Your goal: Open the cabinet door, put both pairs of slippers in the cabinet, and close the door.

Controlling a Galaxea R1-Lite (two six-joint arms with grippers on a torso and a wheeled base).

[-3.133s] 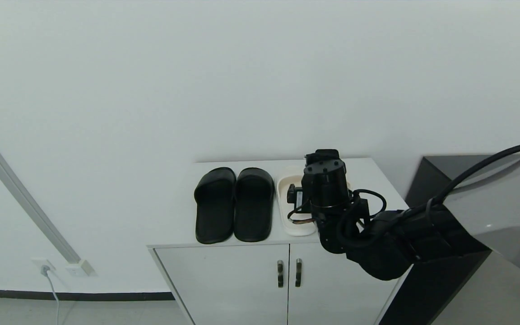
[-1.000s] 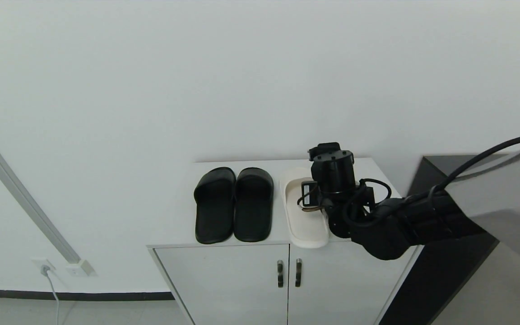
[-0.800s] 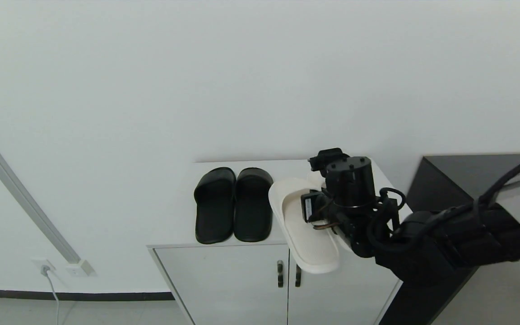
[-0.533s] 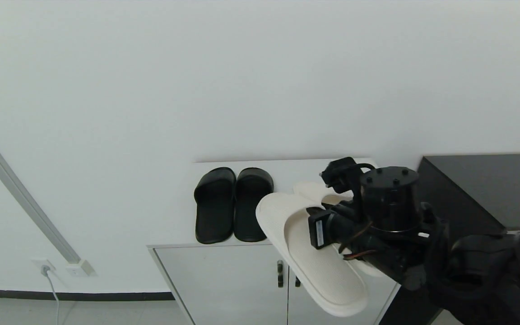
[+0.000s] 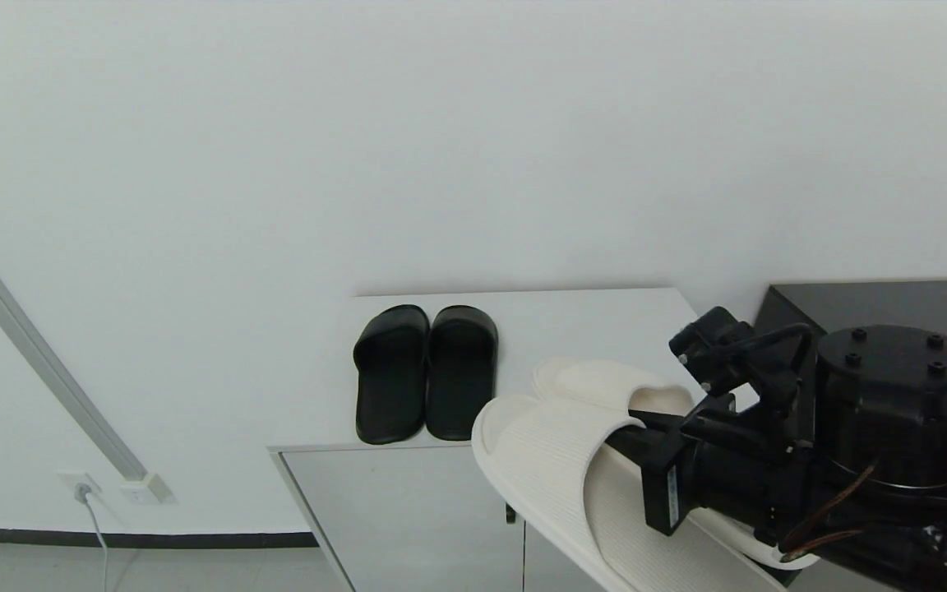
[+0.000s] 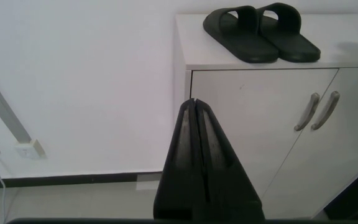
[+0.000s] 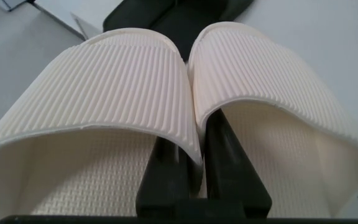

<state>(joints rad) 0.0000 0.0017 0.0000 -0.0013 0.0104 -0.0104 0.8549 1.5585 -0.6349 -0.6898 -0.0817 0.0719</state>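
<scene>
Slippers, the white pair (image 5: 560, 444), hang in front of the cabinet (image 5: 375, 510), toes toward it, pinched by their inner strap edges in the right gripper (image 7: 194, 163); black slippers (image 5: 426, 374) sit on the cabinet top; both doors are shut; the left gripper (image 6: 195, 112), closed on nothing, faces the left door near the handles (image 6: 316, 112), so it looks the freer arm for opening.

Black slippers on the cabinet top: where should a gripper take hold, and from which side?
Likely best: pinch the two touching inner strap walls of the black slippers, coming from the cabinet front: the strap openings face the robot and the pair lies side by side. The right gripper holds the white slippers that way.
</scene>
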